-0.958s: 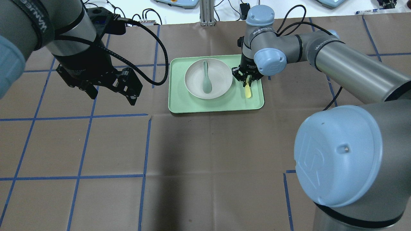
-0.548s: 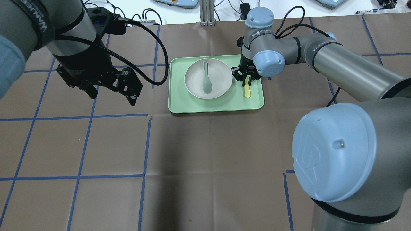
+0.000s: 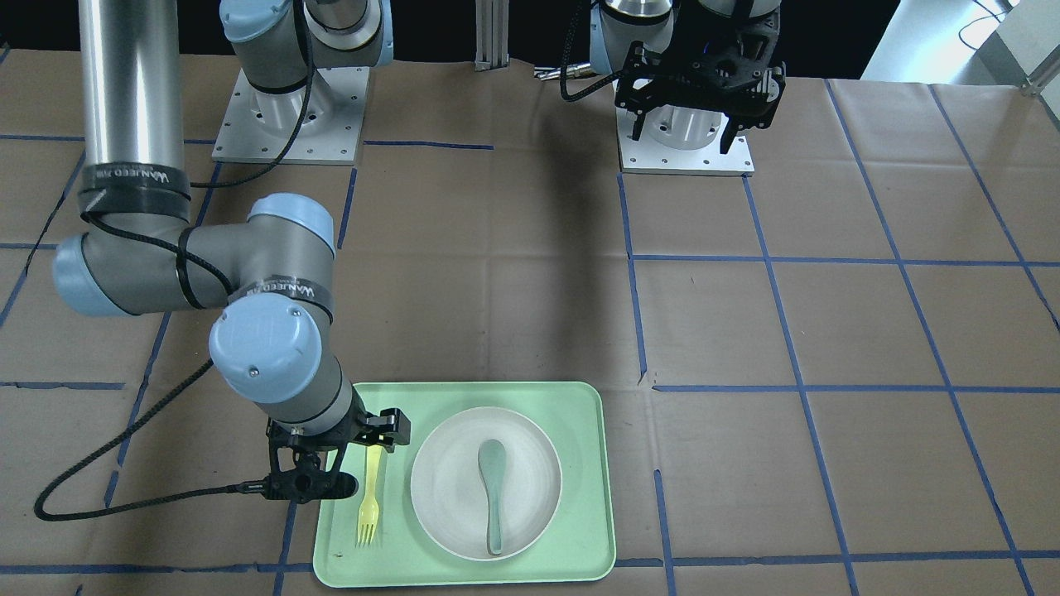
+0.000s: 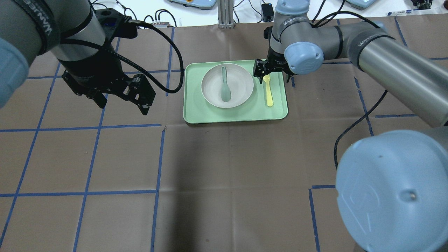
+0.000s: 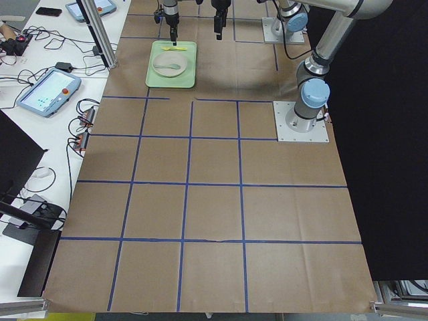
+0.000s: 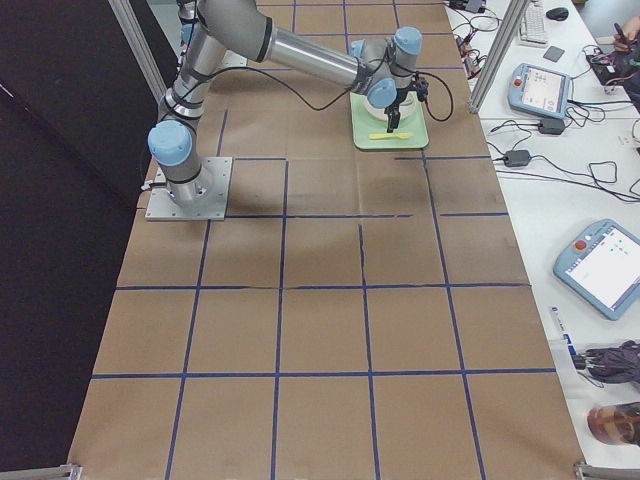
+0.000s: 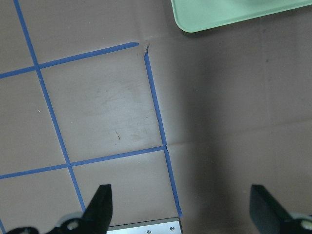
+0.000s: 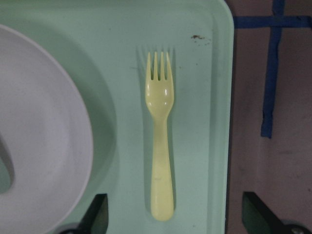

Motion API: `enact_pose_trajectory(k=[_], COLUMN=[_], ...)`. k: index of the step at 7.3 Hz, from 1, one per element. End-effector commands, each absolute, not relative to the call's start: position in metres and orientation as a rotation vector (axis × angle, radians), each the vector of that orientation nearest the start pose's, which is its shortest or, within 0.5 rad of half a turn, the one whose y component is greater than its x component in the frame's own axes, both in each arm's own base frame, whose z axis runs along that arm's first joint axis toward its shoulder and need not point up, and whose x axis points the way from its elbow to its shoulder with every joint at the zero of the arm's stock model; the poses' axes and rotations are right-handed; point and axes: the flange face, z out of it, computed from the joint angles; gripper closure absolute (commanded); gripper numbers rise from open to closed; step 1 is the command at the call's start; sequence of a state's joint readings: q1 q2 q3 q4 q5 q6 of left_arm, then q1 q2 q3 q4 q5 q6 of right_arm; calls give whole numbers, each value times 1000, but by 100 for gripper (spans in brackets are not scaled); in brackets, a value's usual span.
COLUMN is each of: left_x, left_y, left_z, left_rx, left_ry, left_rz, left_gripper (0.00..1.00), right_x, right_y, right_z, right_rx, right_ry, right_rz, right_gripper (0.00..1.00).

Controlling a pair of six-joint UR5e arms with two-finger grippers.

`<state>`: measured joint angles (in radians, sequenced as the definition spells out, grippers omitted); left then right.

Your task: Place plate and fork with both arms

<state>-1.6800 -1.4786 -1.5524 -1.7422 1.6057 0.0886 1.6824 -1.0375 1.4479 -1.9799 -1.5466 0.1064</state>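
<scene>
My right claw (image 8: 175,213) is spread, over the handle end of the slim pale yellow plastic fork (image 8: 160,146). It lies on the pale green rectangular tray (image 8: 195,29) by the table's far edge, tines toward that edge, square to my closing direction. Left claw (image 7: 180,209) is spread and farther off.

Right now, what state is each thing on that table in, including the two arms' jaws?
plate: resting on the tray, holding the spoon.
spoon: lying in the plate.
fork: lying flat on the tray beside the plate, not touching it, not gripped.
tray: flat on the table.
right arm: jaws open, hovering over the fork.
left arm: jaws open, empty, above the table.
</scene>
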Motion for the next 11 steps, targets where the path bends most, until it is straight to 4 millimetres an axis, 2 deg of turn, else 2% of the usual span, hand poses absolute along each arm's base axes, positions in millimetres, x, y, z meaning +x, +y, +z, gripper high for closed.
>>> enact_pose_trajectory(k=[1, 2, 3, 4, 5, 6, 11], left_x=[-177, -177, -177, -177, -177, -177, -178], left_y=[-428, -427, -427, -427, -427, -427, -426], left_z=[523, 523, 523, 523, 523, 523, 522], left_rx=[308, 308, 308, 308, 308, 306, 311], left_ry=[3089, 3089, 3089, 3089, 3089, 3089, 3088], left_rz=[97, 95, 95, 97, 97, 97, 99], left_gripper=[0, 0, 0, 0, 0, 0, 0], right_x=[194, 167, 146, 132, 132, 134, 126], right_y=[-608, -585, -550, -515, -484, -467, -468], right_z=[368, 407, 431, 452, 463, 467, 471], right_rx=[-60, -70, -34, -46, -39, -50, -22], right_ry=[3150, 3166, 3157, 3155, 3139, 3138, 3137], right_rz=[11, -26, 14, -19, -17, 9, 12], right_gripper=[0, 0, 0, 0, 0, 0, 0])
